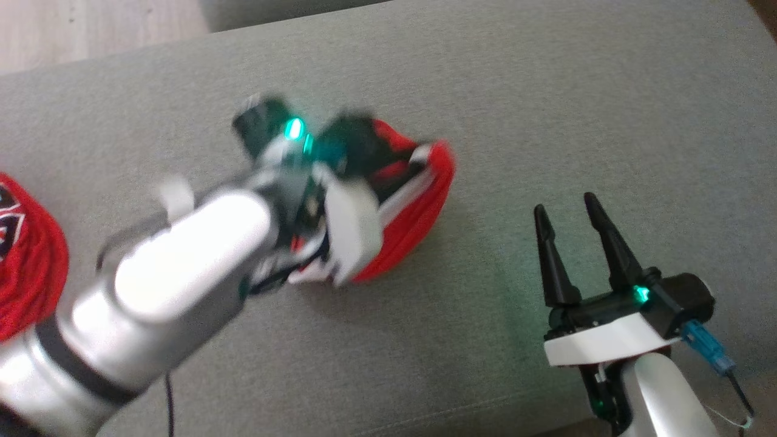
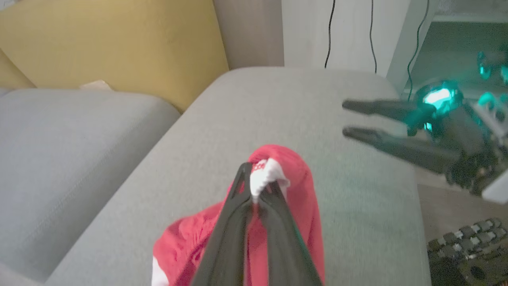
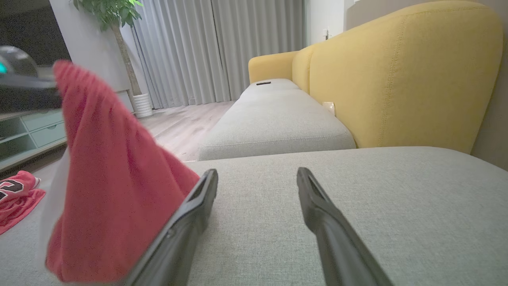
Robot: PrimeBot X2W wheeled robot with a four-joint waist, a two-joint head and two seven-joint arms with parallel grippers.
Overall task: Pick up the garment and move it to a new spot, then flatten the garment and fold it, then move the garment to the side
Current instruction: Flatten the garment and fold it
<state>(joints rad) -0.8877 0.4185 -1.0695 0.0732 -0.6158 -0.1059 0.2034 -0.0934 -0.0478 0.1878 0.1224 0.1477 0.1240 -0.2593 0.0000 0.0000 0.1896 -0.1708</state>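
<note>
Pinching a white-trimmed fold of the red garment [image 2: 305,198], your left gripper [image 2: 260,174] has its two dark fingers pressed together on the cloth near their tips. The garment hangs from that pinch in a peak, with the rest of it draping down toward the grey sofa cushion [image 1: 607,91]. It sits near the middle of the cushion in your head view, partly hidden behind the left wrist. Whether its lowest edge touches the cushion, you cannot tell. The head view is blurred around that arm.

Your right gripper [image 1: 565,205] hovers over bare cushion to the right of the garment, apart from it, fingers spread wide with nothing between them. In the left wrist view its fingers point in from the right, higher in the view than the pinched fold.

A second red garment [image 1: 24,255] with dark lettering lies at the cushion's far left edge. A yellow backrest [image 3: 397,79] rises behind the cushion.
</note>
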